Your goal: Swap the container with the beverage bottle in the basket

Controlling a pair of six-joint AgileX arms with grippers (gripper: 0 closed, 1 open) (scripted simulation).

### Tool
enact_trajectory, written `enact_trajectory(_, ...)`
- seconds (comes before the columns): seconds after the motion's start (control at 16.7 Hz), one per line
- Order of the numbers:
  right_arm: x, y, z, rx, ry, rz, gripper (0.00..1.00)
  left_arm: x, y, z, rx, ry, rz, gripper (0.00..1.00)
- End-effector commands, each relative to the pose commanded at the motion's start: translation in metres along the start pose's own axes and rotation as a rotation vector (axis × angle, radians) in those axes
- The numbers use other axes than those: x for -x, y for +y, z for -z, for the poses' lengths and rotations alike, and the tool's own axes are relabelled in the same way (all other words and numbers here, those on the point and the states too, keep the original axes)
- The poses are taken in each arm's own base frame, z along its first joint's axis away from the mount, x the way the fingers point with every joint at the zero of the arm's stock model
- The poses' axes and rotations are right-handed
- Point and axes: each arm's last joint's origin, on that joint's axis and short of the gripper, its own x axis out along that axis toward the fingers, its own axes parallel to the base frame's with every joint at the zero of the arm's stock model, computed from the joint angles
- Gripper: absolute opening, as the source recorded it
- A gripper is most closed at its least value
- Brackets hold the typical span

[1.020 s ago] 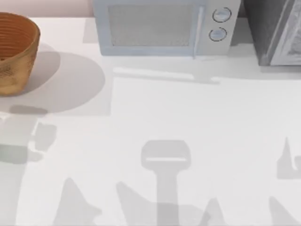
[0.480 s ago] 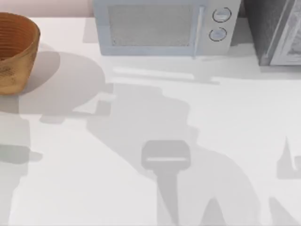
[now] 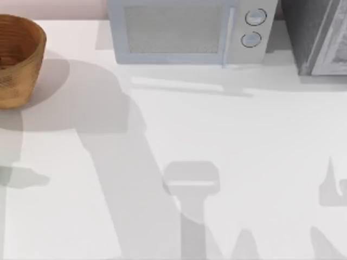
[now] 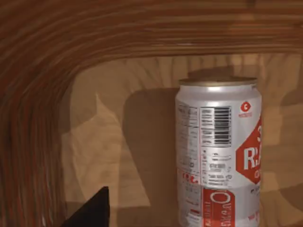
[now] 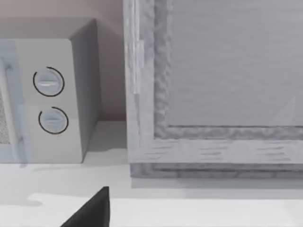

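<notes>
I can see one dark tip of my left claw (image 4: 90,210), low in the left wrist view, but cannot tell if it is spread; it is inside the basket (image 3: 19,59), upper left of the top view, near the beverage bottle (image 4: 218,151); a sideways bump might roll it; it lies on its side, silver and red, gold top.

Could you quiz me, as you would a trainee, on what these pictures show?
1. True or false: the white beverage can with the red label stands upright inside the tan woven wicker basket.
2. The basket is at the table's: A) far left B) far right C) middle.
3. How many round dials has the grey microwave?

Key: 1 false; 2 A; 3 two.
</notes>
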Motion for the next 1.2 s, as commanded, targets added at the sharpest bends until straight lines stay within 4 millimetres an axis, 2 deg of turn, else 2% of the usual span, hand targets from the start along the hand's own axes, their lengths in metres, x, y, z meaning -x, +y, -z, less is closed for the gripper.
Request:
enact_trajectory(0.18, 0.000, 0.000, 0.000, 0.000, 0.000, 0.000, 1.00, -0.015, 0.006, -0.001, 0.034, 0.039, 0.022, 1.00)
enact_trajectory(0.54, 0.000, 0.000, 0.000, 0.000, 0.000, 0.000, 1.00, -0.015, 0.003, -0.002, 0.023, 0.033, 0.022, 1.00)
enact_trajectory(1.02, 0.000, 0.000, 0.000, 0.000, 0.000, 0.000, 1.00, -0.071, 0.005, 0.001, 0.034, 0.039, 0.022, 1.00)
enact_trajectory(1.2, 0.000, 0.000, 0.000, 0.000, 0.000, 0.000, 1.00, -0.075, 0.005, 0.002, 0.034, 0.039, 0.022, 1.00)
